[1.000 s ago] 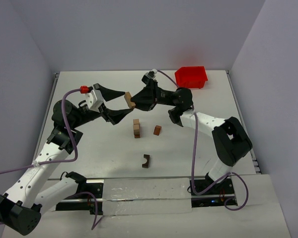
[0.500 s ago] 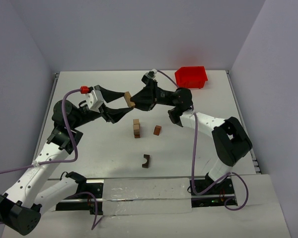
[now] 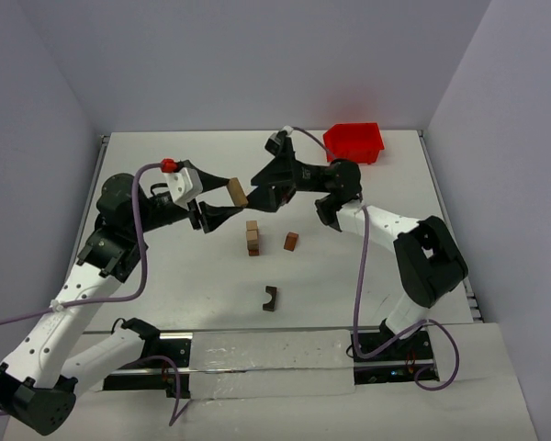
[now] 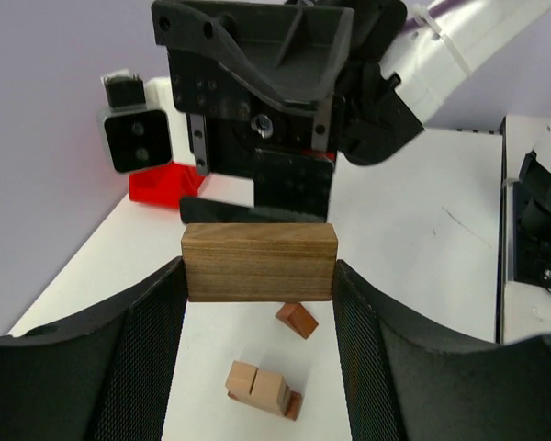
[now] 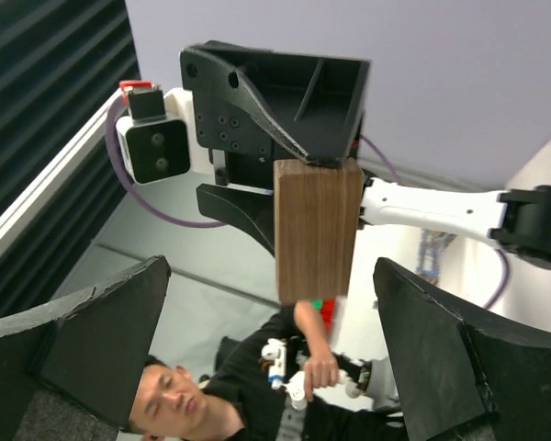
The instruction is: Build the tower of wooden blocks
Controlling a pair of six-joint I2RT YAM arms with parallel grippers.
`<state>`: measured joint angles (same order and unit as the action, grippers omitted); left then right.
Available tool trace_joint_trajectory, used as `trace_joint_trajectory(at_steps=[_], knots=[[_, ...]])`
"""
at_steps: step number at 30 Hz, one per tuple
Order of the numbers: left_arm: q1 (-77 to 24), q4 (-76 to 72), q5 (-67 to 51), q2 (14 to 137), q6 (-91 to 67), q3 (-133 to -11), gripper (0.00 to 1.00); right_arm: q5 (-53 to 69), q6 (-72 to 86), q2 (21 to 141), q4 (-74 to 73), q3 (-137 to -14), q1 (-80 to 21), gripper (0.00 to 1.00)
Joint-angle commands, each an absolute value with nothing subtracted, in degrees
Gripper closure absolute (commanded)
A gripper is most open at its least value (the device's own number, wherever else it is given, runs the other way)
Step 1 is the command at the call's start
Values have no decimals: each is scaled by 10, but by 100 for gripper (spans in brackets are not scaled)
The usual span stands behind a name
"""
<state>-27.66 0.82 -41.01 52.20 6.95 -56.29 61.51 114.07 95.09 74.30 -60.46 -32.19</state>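
Left wrist view: left gripper [image 3: 230, 196] is clamped on a wood bar [image 4: 258, 262], held in the air over the short tower [image 3: 252, 237], I'd guess to cap it. Right gripper [image 3: 260, 193] faces it with jaws spread wide, not touching, probably just staying clear

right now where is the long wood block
In the top view the long block is in the air left of centre, clamped in the left gripper and facing the open right gripper. The short stack stands just below it in the picture.
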Motion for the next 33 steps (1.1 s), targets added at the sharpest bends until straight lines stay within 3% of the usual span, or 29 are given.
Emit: trace_joint_trajectory(at_steps=[1, 6, 10, 13, 14, 16, 17, 18, 22, 26, 33], knots=[[-272, 194, -424, 535, 189, -653, 72, 663, 1096, 943, 843, -632, -262, 0], [-251, 411, -418, 614, 345, -750, 75, 780, 1044, 975, 815, -670, -159, 0], [-240, 536, -409, 731, 425, -834, 87, 792, 951, 967, 710, -624, -74, 0], [-237, 597, -415, 799, 461, -924, 89, 781, 799, 941, 508, -609, -30, 0], [-237, 624, -417, 840, 485, -957, 89, 764, 628, 919, 276, -625, -15, 0], [-239, 666, -419, 878, 516, -1008, 89, 701, 449, 900, 32, -695, -5, 0], [-241, 686, -419, 907, 531, -1036, 90, 642, 298, 903, -176, -740, -7, 0], [-242, 691, -417, 924, 533, -1052, 90, 618, 260, 900, -229, -740, -10, 0], [-270, 745, -374, 995, 562, -1097, 91, 533, 215, 859, -281, -736, -7, 0], [-318, 706, -302, 1006, 542, -1062, 98, 439, 149, 825, -327, -753, -7, 0], [-357, 666, -222, 1042, 501, -1040, 99, 342, 24, 799, -434, -789, -8, 0]])
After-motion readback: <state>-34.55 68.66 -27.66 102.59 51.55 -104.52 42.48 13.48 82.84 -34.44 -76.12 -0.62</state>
